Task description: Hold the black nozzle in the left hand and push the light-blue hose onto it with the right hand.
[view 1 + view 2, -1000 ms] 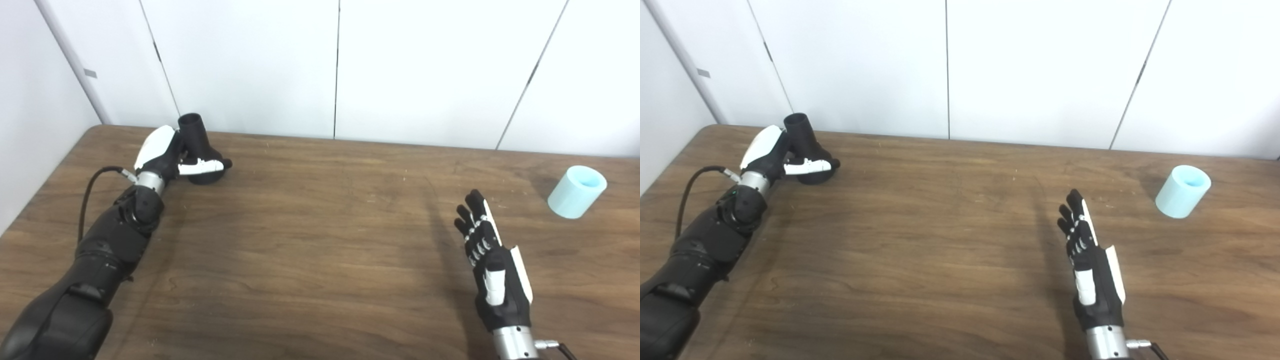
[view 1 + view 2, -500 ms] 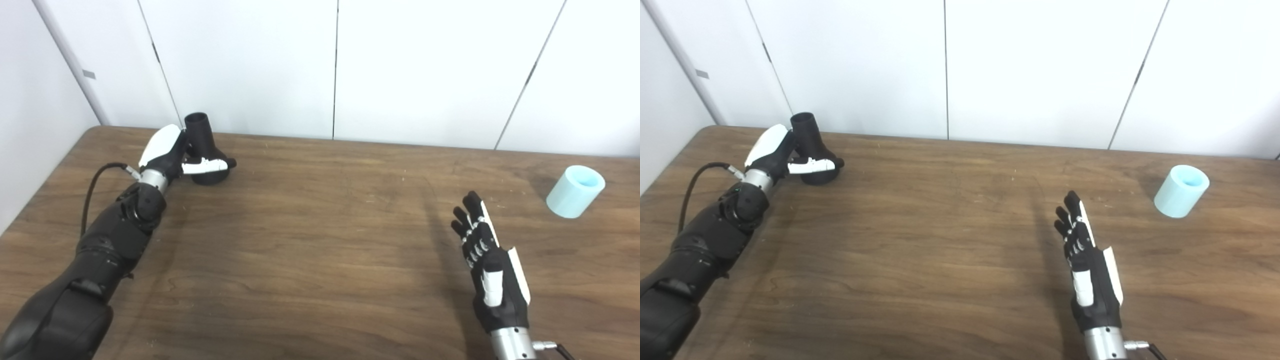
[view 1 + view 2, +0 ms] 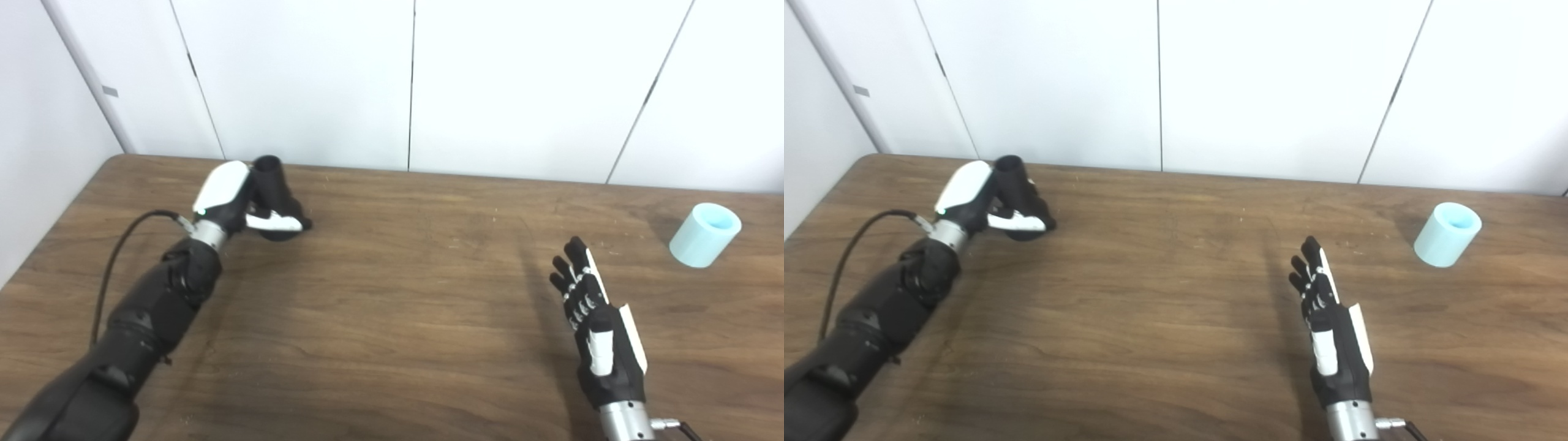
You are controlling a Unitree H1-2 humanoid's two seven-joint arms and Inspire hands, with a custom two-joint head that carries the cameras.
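Gripping matte black flared nozzle in left hand, right hand spread empty, smooth light-blue cylindrical hose apart

Left hand closed in a grasp, arm outstretched; right hand upright, fingers extended, empty

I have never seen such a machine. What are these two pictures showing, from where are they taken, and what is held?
Both pictures come from two cameras side by side on a humanoid robot's head, looking down at a wooden table. The arms enter from the bottom edge. The left hand is closed around a black nozzle, its open end pointing up. The right hand holds nothing, its fingers spread. A short light-blue hose lies on the table, far right, apart from both hands. White wall panels stand behind.
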